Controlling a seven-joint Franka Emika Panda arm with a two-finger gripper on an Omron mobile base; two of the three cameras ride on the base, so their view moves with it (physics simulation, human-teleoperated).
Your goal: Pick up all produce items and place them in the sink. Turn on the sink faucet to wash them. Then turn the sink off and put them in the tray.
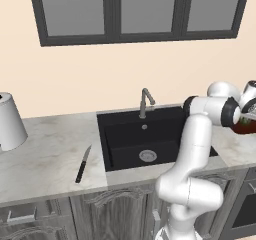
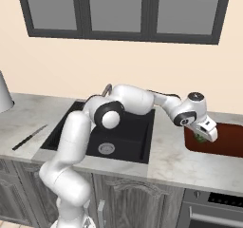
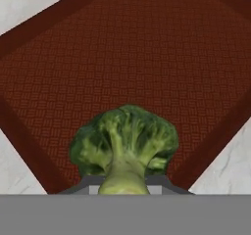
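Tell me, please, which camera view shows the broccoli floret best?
The hand view: the broccoli floret sits large and unobstructed above the tray, stem toward the camera. In the right base view it is a small green speck under the gripper. In the left base view I cannot make it out.

There is no writing to read anywhere here: no label, brand, number or sign on anything in sight.
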